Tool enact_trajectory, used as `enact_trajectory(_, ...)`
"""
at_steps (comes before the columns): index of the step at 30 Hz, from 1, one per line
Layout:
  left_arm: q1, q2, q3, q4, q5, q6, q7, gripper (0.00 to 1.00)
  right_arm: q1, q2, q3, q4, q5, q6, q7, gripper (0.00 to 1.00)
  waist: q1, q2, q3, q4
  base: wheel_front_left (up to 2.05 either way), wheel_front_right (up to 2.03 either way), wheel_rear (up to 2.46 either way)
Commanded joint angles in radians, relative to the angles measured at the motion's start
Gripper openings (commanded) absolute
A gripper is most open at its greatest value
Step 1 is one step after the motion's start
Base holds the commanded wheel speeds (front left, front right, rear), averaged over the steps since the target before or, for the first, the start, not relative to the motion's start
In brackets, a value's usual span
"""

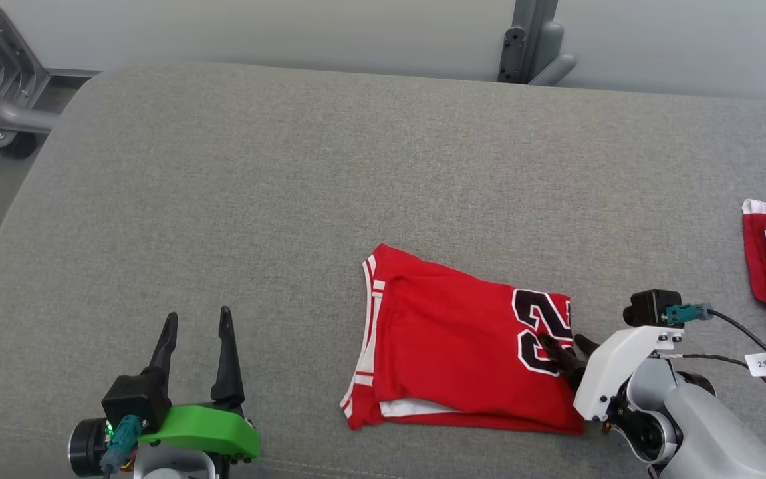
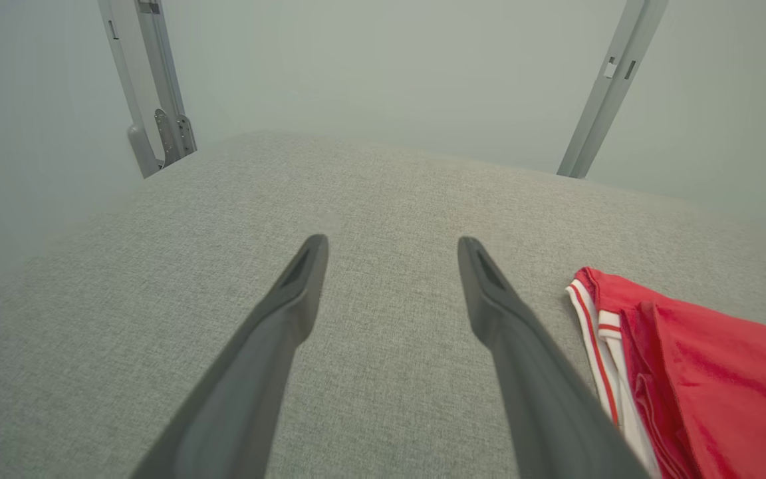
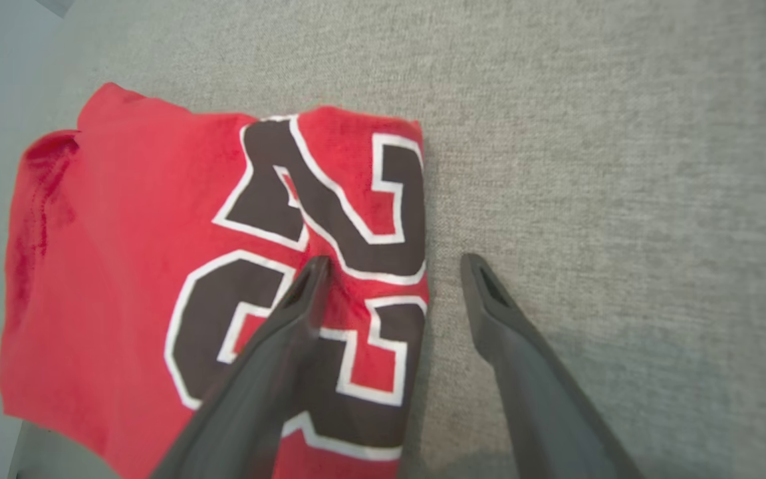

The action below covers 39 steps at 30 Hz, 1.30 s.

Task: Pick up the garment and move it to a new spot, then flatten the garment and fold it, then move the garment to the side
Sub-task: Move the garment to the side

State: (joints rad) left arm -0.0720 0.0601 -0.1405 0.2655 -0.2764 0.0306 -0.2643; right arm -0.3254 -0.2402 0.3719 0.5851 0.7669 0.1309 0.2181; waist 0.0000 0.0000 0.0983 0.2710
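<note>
I find the right gripper (image 1: pixel 562 340), spread wide, straddling the right edge of the jersey (image 1: pixel 449 346), whose length runs leftward across lower centre.

The head camera looks forward and down from above onto the grey fabric surface (image 1: pixel 223 166), with the left end effector (image 1: pixel 197 313) at its lower left and the right end effector (image 1: pixel 562 340) at its lower right. The left wrist camera sits low and faces along its fingers across the surface toward grey frame posts (image 2: pixel 157 100). The right wrist camera looks steeply down from close by. All three views share the red garment (image 1: pixel 449 339), which lies right of the left end effector and under the right end effector's left finger.
</note>
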Motion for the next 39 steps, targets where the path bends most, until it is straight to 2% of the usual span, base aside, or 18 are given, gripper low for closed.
enact_trajectory(1,-0.013,-0.001,0.004,0.001,0.007,-0.003,0.0,1.0,0.001,0.002,0.02,0.015,0.02,0.0,0.014,1.0,0.0,0.0,0.007,0.008,0.0,0.0,0.0)
enact_trajectory(2,-0.013,-0.001,0.005,0.001,0.007,-0.003,0.0,1.0,-0.002,-0.003,0.032,0.017,0.031,0.0,0.011,0.55,0.0,0.0,0.007,0.008,0.0,0.0,0.0)
enact_trajectory(3,-0.012,-0.002,0.007,0.001,0.007,-0.003,0.0,1.0,-0.007,-0.009,0.043,0.016,0.038,0.0,0.002,0.36,0.0,0.0,0.007,0.008,0.0,0.0,0.0)
enact_trajectory(4,-0.012,-0.003,0.009,0.001,0.008,-0.003,0.0,1.0,-0.011,-0.013,0.054,0.017,0.046,0.0,-0.004,0.24,0.0,0.0,0.007,0.006,0.0,0.0,0.0)
enact_trajectory(5,-0.012,-0.003,0.011,0.0,0.008,-0.002,0.0,1.0,-0.018,-0.018,0.065,0.016,0.051,0.0,-0.013,0.0,0.0,0.0,0.006,0.004,0.0,0.0,0.0)
enact_trajectory(14,-0.01,-0.007,0.007,-0.013,0.019,-0.011,0.0,1.0,-0.08,-0.094,0.123,0.005,0.057,-0.001,-0.093,0.0,0.0,0.0,0.007,-0.072,0.0,0.0,0.0)
enact_trajectory(19,-0.023,-0.008,-0.006,-0.018,0.023,-0.018,0.0,1.0,-0.108,-0.143,0.13,0.005,0.044,-0.001,-0.107,0.0,0.0,0.0,0.014,-0.16,0.0,0.0,0.0)
enact_trajectory(20,-0.023,-0.008,-0.006,-0.018,0.023,-0.018,0.0,1.0,-0.108,-0.143,0.13,0.005,0.044,-0.001,-0.107,0.0,0.0,0.0,0.014,-0.16,0.0,0.0,0.0)
enact_trajectory(31,-0.055,-0.008,-0.026,-0.016,0.043,-0.024,0.001,1.0,-0.168,-0.199,0.123,-0.017,0.015,-0.001,-0.099,0.0,0.0,0.0,0.056,-0.394,0.0,0.0,0.0)
enact_trajectory(35,-0.07,-0.008,-0.035,-0.01,0.052,-0.029,0.001,1.0,-0.182,-0.211,0.11,-0.025,0.009,-0.001,-0.1,0.0,0.0,0.0,0.069,-0.449,0.0,0.0,0.0)
enact_trajectory(39,-0.083,-0.008,-0.044,0.0,0.056,-0.034,0.001,1.0,-0.19,-0.22,0.09,-0.029,-0.002,-0.001,-0.105,0.0,0.0,0.0,0.075,-0.474,0.0,0.0,0.0)
